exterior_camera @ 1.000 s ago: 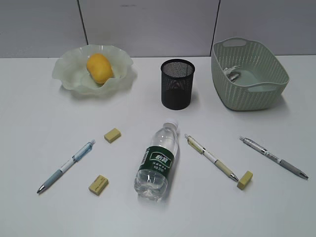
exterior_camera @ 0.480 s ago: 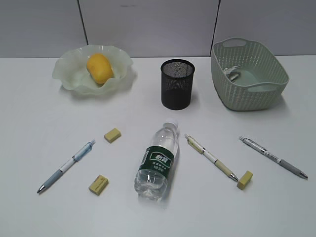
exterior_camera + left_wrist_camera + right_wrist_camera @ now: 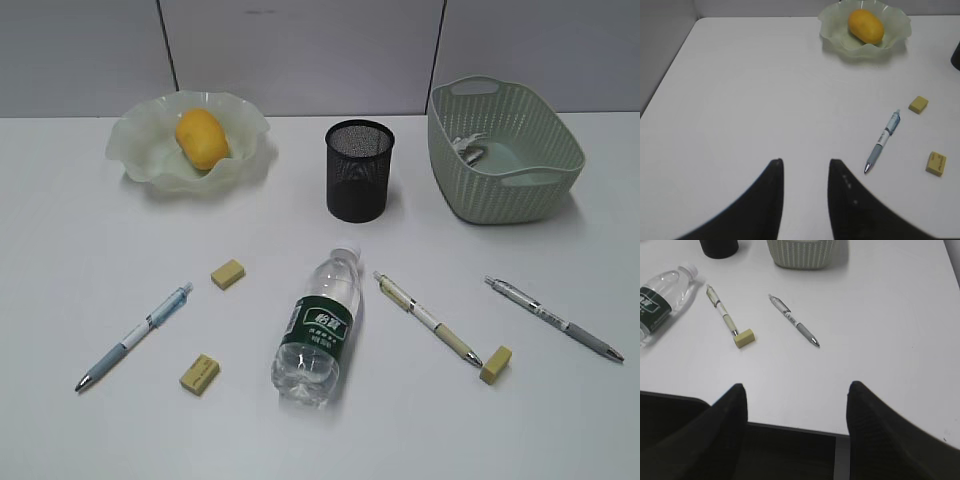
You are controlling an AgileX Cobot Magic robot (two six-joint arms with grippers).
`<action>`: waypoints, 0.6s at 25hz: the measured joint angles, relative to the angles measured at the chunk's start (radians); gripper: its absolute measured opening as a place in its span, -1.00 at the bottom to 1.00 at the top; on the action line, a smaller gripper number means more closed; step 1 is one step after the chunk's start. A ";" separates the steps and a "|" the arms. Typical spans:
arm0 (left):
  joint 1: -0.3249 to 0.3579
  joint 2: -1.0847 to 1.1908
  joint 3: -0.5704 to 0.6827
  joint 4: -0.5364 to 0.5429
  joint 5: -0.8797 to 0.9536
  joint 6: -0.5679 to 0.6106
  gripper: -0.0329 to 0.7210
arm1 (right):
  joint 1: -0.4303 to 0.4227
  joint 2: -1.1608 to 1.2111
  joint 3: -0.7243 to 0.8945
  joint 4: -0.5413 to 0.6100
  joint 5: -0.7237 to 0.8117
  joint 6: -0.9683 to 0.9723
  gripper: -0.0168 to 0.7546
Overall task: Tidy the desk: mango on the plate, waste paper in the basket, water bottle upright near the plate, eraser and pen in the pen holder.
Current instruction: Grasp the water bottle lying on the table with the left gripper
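- White desk (image 3: 90, 260) held the water bottle (image 3: 318, 325) lying flat, cap toward the pen holder (image 3: 359, 170).
- I judged neither arm nearer; left gripper (image 3: 805, 172) and right gripper (image 3: 797, 395) hung parted, empty.

On the table (image 3: 60, 230) we found the pen holder (image 3: 359, 170) at the centre back, toward twelve o'clock. The plate (image 3: 150, 140) sat at ten o'clock with the mango (image 3: 201, 138) in it. The basket (image 3: 505, 150) stood at two o'clock, the waste paper (image 3: 470, 148) inside it. The water bottle (image 3: 318, 325) lay on its side at six o'clock, cap toward the pen holder. At eight o'clock lay one pen (image 3: 135, 335) to the left of two erasers (image 3: 228, 273), one eraser (image 3: 200, 373) nearer us. At four o'clock lay a second pen (image 3: 428, 317), a third eraser (image 3: 496, 364) just beside its near tip, and a third pen (image 3: 555, 319) farther right.
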 joint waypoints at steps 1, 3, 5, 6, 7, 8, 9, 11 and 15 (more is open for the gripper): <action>0.000 0.000 0.000 0.000 0.000 0.000 -0.29 | 0.000 0.000 0.016 0.000 -0.005 -0.001 0.33; 0.000 0.000 0.000 0.000 0.000 0.000 -0.29 | 0.000 0.000 0.036 0.000 -0.018 -0.003 0.33; 0.000 0.000 0.000 0.000 0.000 0.000 -0.29 | 0.000 0.000 0.042 0.000 -0.046 -0.006 0.33; 0.000 0.000 0.000 0.000 0.000 0.000 -0.29 | 0.000 0.000 0.043 0.000 -0.056 -0.006 0.33; 0.000 0.000 0.000 0.000 0.000 0.000 -0.29 | 0.000 0.000 0.044 -0.001 -0.065 -0.006 0.33; 0.000 0.000 0.000 0.000 0.000 0.000 -0.29 | 0.000 0.000 0.047 -0.002 -0.074 -0.006 0.33; 0.000 0.000 0.000 0.000 0.000 0.000 -0.29 | 0.000 0.000 0.050 -0.006 -0.081 -0.006 0.33; 0.000 0.000 0.000 0.000 0.000 0.000 -0.29 | 0.000 0.000 0.060 -0.011 -0.111 -0.007 0.33; 0.000 0.000 0.000 0.000 0.000 0.000 -0.29 | 0.000 0.000 0.079 -0.016 -0.153 -0.007 0.33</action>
